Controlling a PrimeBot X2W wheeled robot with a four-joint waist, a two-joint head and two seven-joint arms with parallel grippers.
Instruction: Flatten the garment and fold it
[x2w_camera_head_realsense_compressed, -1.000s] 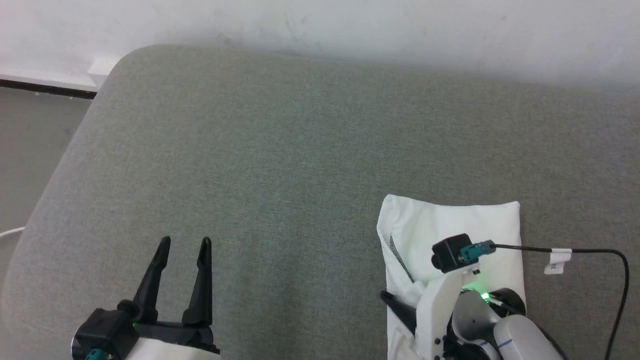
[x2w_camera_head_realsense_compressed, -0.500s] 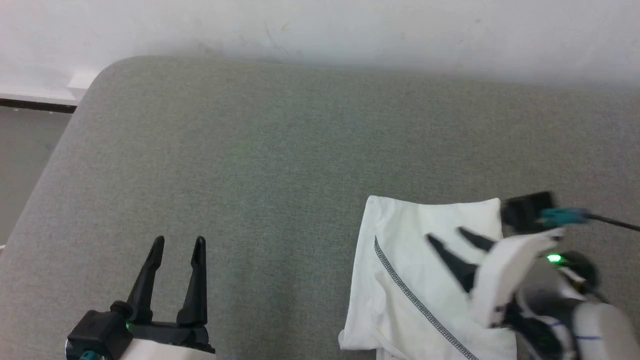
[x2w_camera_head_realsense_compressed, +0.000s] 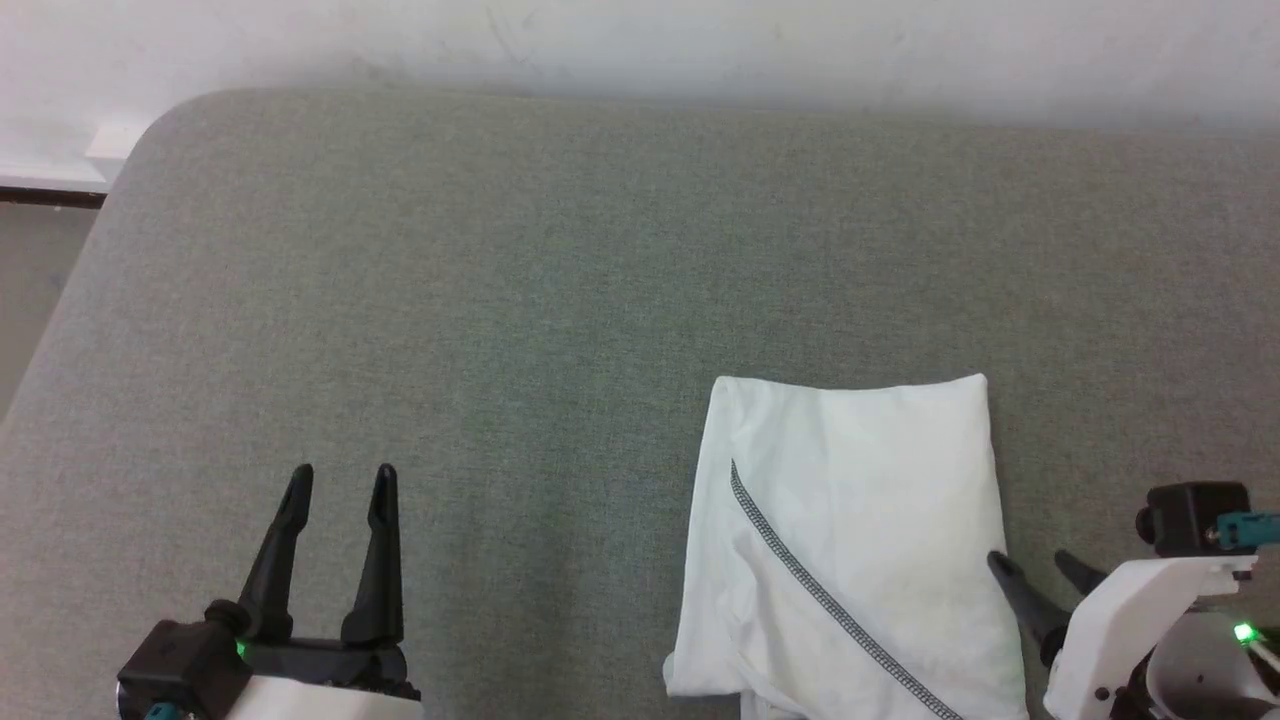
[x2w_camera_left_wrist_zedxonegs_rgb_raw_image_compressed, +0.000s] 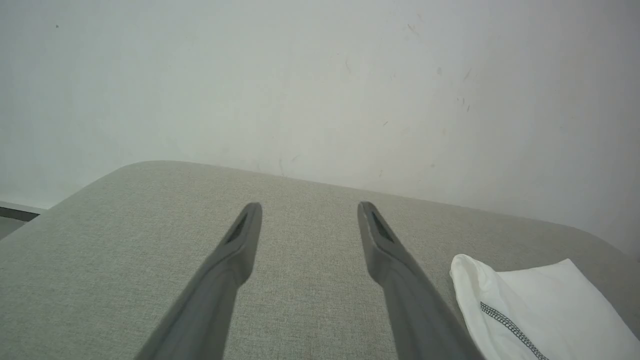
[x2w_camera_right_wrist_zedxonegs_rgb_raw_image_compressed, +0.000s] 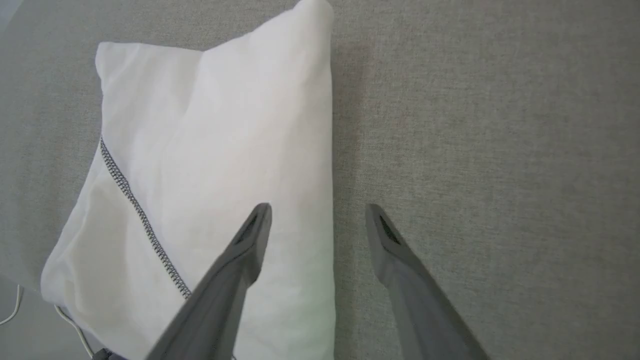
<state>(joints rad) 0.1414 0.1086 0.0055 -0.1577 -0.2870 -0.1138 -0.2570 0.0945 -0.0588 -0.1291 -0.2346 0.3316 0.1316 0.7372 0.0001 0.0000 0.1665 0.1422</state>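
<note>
At the near right of the grey fabric surface (x2w_camera_head_realsense_compressed: 560, 300): T-shirt (x2w_camera_head_realsense_compressed: 860, 540), white, folded into a compact rectangle, dark zigzag seam running diagonally across it. Right gripper (x2w_camera_head_realsense_compressed: 1030, 565) at its right edge, fingers spread, holding nothing. Left gripper (x2w_camera_head_realsense_compressed: 342, 480) well apart, lower left, fingers spread, empty. White wall (x2w_camera_head_realsense_compressed: 640, 40) behind.
</note>
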